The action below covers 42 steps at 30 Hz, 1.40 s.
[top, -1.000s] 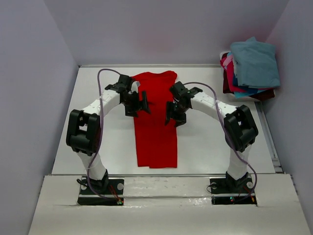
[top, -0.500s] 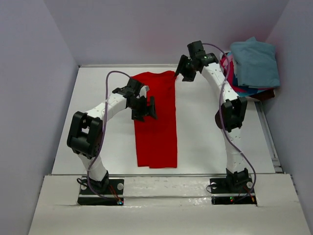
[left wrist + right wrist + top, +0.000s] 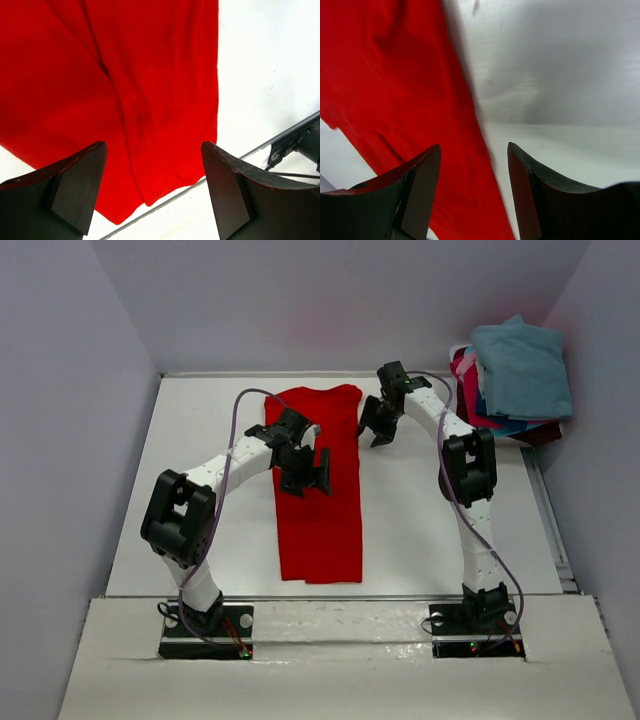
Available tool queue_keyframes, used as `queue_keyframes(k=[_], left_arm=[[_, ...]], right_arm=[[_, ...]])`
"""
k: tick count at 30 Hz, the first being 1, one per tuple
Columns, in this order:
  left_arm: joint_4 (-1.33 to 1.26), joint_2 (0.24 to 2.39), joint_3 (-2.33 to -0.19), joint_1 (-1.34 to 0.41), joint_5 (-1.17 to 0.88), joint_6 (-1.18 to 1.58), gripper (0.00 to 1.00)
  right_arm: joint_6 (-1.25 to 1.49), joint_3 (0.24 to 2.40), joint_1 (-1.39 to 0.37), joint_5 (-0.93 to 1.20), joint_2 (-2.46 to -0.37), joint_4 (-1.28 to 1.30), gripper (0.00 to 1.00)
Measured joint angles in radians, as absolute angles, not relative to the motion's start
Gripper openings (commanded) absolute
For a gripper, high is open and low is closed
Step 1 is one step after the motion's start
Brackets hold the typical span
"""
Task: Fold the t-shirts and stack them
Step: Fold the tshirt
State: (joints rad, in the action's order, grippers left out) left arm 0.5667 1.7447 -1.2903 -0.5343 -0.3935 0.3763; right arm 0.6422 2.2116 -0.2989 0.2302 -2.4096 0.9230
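**Top external view.** The red t-shirt [image 3: 318,510] lies flat on the desk [image 3: 430,530] as a long narrow strip, collar end far, hem near. It appears already folded lengthwise. The left pincer [image 3: 305,472] hovers over the strip's upper middle, and the right pincer [image 3: 376,430] hangs just beside the far right edge. The pile of t-shirts [image 3: 515,375] sits at the far right corner, well apart, with a teal-blue one on top.

**Left wrist view.** The left pincer is released, with its jaws wide and nothing between them. Red cloth lies below.

**Right wrist view.** The right pincer is released and holds nothing. The shirt's edge runs beneath the gap between the jaws.

**Assessment.** The step in hand looks like the crosswise fold. The next move calls for both pincers to descend on one end's corners, pinch only that end's layers, and carry them evenly over to the other end.

**Markings.** No brand, label or writing can be read in any view.
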Motion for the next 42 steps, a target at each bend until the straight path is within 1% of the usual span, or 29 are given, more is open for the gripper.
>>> queue_keyframes(k=[2,5,9,14,20,23,26,31,36,42], left_arm=[[0.566,1.745,-1.29,-0.53,-0.384,0.379,0.88],[0.566,1.745,-1.29,-0.521,-0.376,0.384,0.88],[0.562,1.745,-1.288,-0.502,-0.376,0.395,0.87],[0.533,1.745,-1.23,-0.492,-0.372,0.418,0.83],[0.508,1.718,-1.11,-0.487,-0.368,0.458,0.81],[0.508,1.658,-1.045,-0.487,-0.363,0.472,0.8],[0.515,1.581,-1.009,-0.487,-0.356,0.481,0.76],[0.528,1.459,-0.971,-0.487,-0.352,0.49,0.73],[0.538,1.37,-0.894,-0.487,-0.342,0.509,0.72],[0.544,1.363,-0.838,-0.487,-0.334,0.534,0.69]], right_arm=[[0.632,2.122,-0.311,0.244,-2.372,0.91,0.62],[0.62,1.951,-0.329,0.27,-2.263,0.898,0.62],[0.606,1.691,-0.328,0.312,-2.035,0.846,0.62],[0.593,1.496,-0.33,0.353,-1.849,0.813,0.62],[0.579,1.422,-0.405,0.364,-1.836,0.811,0.62],[0.58,1.39,-0.492,0.371,-1.836,0.803,0.62],[0.582,1.334,-0.555,0.393,-1.832,0.784,0.61],[0.596,1.267,-0.587,0.404,-1.827,0.785,0.61],[0.609,1.264,-0.653,0.406,-1.826,0.784,0.61],[0.624,1.326,-0.763,0.408,-1.83,0.802,0.6]])
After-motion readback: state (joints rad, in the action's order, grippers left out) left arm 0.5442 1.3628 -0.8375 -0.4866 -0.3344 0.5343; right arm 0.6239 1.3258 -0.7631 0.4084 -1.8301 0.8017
